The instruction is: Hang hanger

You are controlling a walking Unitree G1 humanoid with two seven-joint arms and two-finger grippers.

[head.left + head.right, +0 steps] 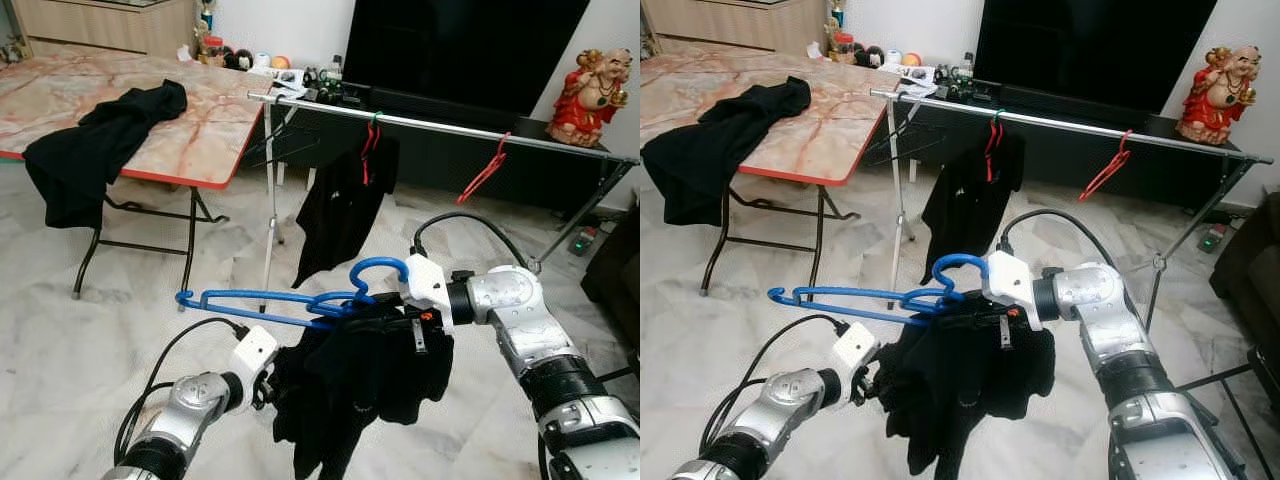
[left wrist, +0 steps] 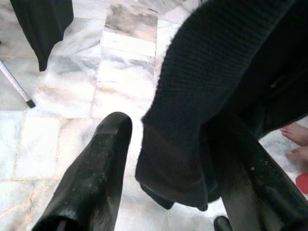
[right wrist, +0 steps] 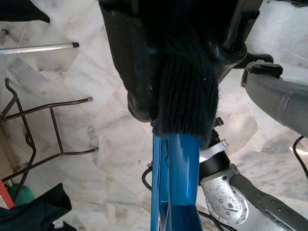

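While the right hand (image 1: 415, 300) is clamping the blue hanger (image 1: 290, 298) and the black garment (image 1: 360, 375) on it, short of the rail (image 1: 440, 125), the load is sagging; the garment could be sliding off the hanger on the lift. Left wrist view: the left hand (image 2: 187, 159) is spread, fabric draped between its fingers (image 2: 96, 168), risking a snag. Right wrist view: knit is bunching over the hanger's neck, so the hook could be twisting past the rail.
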